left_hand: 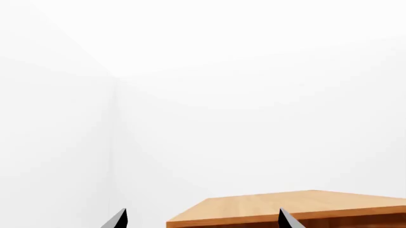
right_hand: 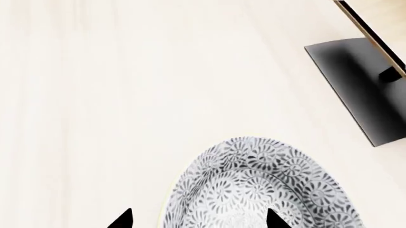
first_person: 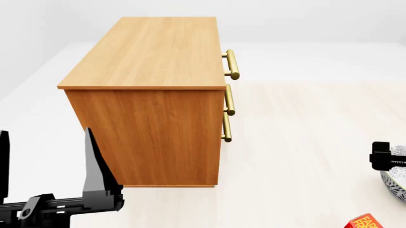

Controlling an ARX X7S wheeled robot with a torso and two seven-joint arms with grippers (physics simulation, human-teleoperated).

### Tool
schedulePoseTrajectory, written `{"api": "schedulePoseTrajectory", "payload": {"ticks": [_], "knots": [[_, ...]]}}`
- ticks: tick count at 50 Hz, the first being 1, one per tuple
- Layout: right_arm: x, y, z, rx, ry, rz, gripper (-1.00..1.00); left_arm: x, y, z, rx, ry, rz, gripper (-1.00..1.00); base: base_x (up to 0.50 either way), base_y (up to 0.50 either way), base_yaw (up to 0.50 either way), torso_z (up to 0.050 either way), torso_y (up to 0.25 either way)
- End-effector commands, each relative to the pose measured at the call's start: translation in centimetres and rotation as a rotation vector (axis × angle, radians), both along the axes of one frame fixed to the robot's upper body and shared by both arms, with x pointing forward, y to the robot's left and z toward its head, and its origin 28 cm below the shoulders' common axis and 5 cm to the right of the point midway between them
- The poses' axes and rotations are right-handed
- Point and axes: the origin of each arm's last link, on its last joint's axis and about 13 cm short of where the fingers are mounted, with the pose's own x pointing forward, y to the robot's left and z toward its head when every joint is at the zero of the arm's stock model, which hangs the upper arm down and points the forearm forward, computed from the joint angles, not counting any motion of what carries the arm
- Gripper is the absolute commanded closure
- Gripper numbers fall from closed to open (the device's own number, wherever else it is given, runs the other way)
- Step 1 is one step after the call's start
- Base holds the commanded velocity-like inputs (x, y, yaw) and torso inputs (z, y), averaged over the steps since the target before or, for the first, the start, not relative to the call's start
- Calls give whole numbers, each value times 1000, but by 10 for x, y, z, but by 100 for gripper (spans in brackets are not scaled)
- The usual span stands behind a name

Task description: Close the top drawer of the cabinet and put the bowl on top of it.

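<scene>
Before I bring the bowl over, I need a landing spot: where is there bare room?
The whole top of the cabinet is bare, edge to edge. The pale floor between the brass handles and the bowl is open too. It is tighter by the bowl, where the right gripper and a red box sit close.

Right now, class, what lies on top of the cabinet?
Nothing: the cabinet has a bare wooden top in the head view. The bowl is on the floor. Drawer interiors are hidden.
</scene>
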Motion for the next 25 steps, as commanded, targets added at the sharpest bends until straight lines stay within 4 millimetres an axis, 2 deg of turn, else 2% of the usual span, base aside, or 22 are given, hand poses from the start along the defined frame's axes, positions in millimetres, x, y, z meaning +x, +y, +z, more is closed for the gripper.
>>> {"api": "schedulePoseTrajectory", "payload": {"ticks": [1, 11, 25], "knots": [[-1, 0, -24, 31, 30, -9, -100, 1, 0, 0, 3, 2, -2, -100, 0, 0, 0, 0, 0], [6, 5, -49, 61, 58, -1, -100, 1, 0, 0, 2, 3, -3, -100, 0, 0, 0, 0, 0], [10, 7, -68, 80, 90, -10, -100, 1, 0, 1, 1, 1, -3, -100, 0, 0, 0, 0, 0]]}}
